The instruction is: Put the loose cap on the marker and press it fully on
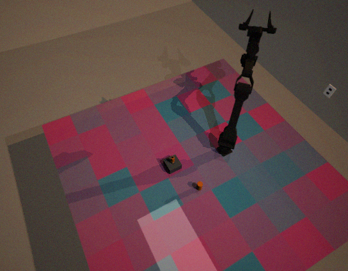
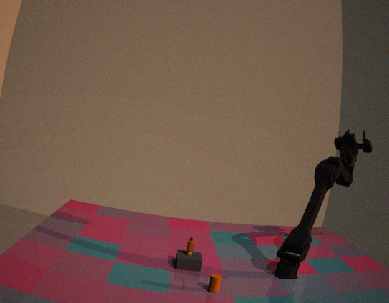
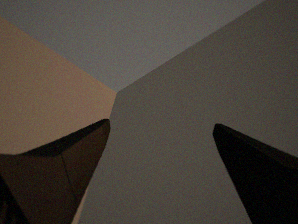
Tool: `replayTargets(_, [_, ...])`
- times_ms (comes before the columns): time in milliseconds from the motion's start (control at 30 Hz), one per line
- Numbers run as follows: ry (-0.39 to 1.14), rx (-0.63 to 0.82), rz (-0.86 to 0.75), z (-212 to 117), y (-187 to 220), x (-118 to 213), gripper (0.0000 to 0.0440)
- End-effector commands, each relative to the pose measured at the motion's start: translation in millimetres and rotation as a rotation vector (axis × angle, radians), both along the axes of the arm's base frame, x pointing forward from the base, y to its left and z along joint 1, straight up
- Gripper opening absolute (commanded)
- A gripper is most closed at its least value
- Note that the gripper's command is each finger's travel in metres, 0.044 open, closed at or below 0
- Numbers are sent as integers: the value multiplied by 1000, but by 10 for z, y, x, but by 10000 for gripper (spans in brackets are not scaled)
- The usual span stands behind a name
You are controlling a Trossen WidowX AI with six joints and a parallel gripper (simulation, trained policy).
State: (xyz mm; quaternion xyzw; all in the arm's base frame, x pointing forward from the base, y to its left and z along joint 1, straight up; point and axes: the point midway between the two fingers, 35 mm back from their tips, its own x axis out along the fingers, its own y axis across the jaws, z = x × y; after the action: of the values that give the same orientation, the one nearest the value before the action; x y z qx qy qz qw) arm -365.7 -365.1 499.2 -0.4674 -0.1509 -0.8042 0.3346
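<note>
An orange marker (image 1: 173,159) (image 2: 190,246) with a dark tip stands upright in the dark grey holder block (image 1: 173,167) (image 2: 188,262). The orange cap (image 1: 199,186) (image 2: 214,284) stands upright on the table a short way from the block, apart from it, on the near side. My gripper (image 1: 261,11) (image 2: 356,131) (image 3: 161,126) is open and empty, raised high above the table and pointing up, far from both the marker and the cap. The wrist view shows only the two fingers, the walls and the ceiling.
The arm (image 1: 238,105) (image 2: 314,207) rises from its base on the checkered table (image 1: 240,198) (image 2: 193,229), to the right of the block. A bright patch of light falls on the near part. A wall socket (image 1: 329,91) is at the right.
</note>
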Motion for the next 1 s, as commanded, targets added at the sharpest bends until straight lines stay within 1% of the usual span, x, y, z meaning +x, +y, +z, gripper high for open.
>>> replayTargets(0, [-7, 4, 6, -2, -26, 14, 374])
replayTargets(200, [-50, 36, 55, -15, -229, 144, 220])
replayTargets(267, [-65, 49, 73, -21, -303, 200, 182])
replayTargets(333, [-79, 61, 90, -25, -374, 259, 180])
replayTargets(967, [-211, 187, 226, -78, -913, 823, 223])
